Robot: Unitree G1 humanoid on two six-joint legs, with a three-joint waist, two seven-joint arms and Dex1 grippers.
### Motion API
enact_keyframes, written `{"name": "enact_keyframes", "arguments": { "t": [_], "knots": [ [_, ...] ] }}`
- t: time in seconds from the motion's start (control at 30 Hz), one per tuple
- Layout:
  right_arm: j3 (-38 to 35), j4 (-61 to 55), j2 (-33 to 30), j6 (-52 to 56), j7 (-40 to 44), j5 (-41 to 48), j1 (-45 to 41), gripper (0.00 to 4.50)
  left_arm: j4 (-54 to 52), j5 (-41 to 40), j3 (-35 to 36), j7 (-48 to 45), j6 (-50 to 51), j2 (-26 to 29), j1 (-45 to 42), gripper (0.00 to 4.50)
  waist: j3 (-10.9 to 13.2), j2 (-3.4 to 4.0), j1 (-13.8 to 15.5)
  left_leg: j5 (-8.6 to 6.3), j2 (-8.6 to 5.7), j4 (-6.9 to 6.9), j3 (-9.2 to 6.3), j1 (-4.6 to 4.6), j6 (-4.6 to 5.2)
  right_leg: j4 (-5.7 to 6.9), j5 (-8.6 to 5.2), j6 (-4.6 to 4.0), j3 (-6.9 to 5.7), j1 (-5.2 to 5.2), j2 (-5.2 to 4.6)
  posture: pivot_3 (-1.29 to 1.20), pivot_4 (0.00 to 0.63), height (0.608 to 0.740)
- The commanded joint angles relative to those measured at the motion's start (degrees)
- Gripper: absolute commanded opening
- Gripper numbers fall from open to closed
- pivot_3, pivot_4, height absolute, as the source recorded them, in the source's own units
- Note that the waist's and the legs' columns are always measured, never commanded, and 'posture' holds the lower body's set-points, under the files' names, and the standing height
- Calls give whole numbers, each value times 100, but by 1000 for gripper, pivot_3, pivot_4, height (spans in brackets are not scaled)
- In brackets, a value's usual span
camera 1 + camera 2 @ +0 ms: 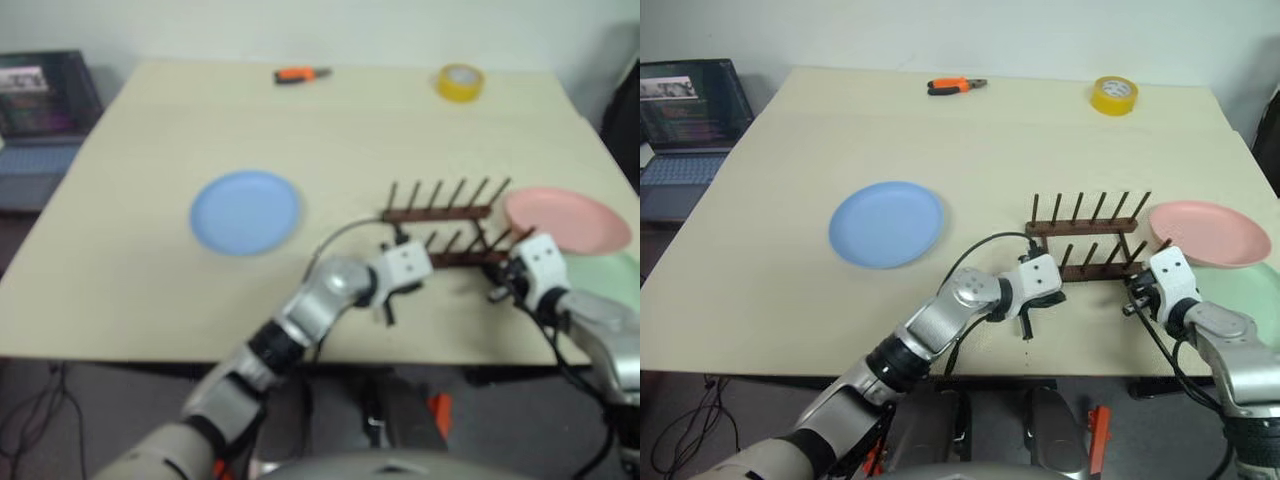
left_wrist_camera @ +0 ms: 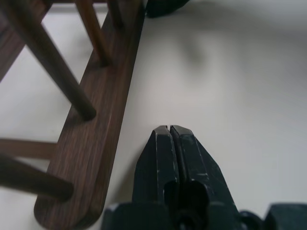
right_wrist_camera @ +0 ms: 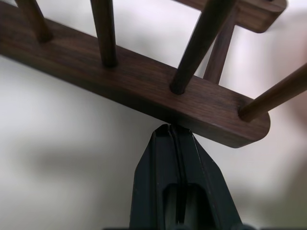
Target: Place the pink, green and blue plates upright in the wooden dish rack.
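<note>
No plate had reached the wooden dish rack — its pegs stood bare. The blue plate lay flat on the tabletop, well to the left of the rack; the pink plate lay flat just right of it, and the green plate sat nearer, partly tucked under the pink one's near rim. All three placements were judged still to come.

Both hands were clenched and empty, each at the rack's near rail: the left hand by its left end, the right hand by its right end.

The head views gave the whole layout. The wrist views added the contact detail — the right hand's tips appeared to press against the rail's near face, while the left hand's tips sat beside the rail, apart from it.
</note>
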Motion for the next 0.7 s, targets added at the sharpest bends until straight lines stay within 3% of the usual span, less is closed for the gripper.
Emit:
{"name": "enact_keyframes", "arguments": {
  "t": [0.03,0.23,0.7],
  "knots": [
    [320,517,344,-332,-169,-271,-348,0,801,224,323,803,-402,-266,-269,86,-4,-6,-21,0,4,7,0,0,0,-1,0,1,-2,2,-5,0,150,740],
    [483,1022,660,-709,-187,-538,-862,0,1988,374,733,1661,-1182,-438,-884,86,-3,-8,-70,-3,7,3,-6,6,-5,-26,1,3,-13,-8,-11,0,150,740],
    [619,1983,992,-1402,-298,-983,-1589,0,2781,511,964,1762,-1905,-547,-1140,86,-4,-7,-67,5,-5,-8,40,-4,20,-38,69,65,3,-15,-12,0,150,740]
  ]
}}
